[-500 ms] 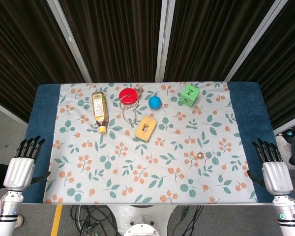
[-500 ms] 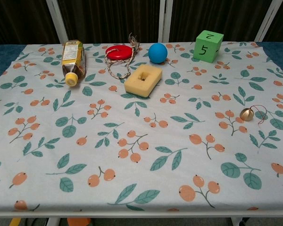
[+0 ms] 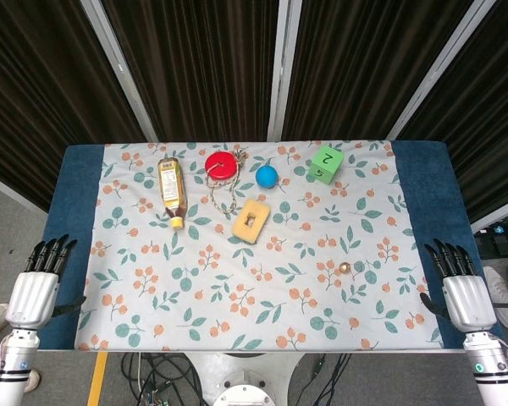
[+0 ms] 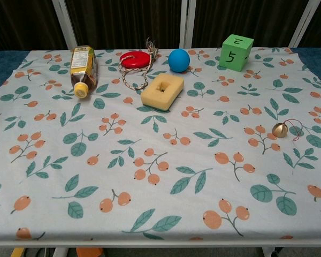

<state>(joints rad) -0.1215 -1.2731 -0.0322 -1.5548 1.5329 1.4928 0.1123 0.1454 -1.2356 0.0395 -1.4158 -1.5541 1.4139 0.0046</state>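
Bell point(image 3: 345, 268) near right hand point(image 3: 466, 302), apart

Dark curtains point(image 3: 203, 68) hang in heavy vertical folds behind everything, nearly black with a brownish tint. Pale metal poles point(image 3: 279, 68) cross in front of them — one upright near the middle, others slanting out to the left and right. The table point(image 3: 419, 194) has a dark blue top, mostly covered by a white tablecloth point(image 3: 262, 279) printed with green leaves and orange berries; the blue shows as strips down both sides. The floor point(image 3: 17, 220) is grey, with a yellow line point(image 3: 97, 381) at the lower left. A tangle of black cables point(image 3: 152, 376) sits under the near edge of the table. Lighting is even — no hard shadows.
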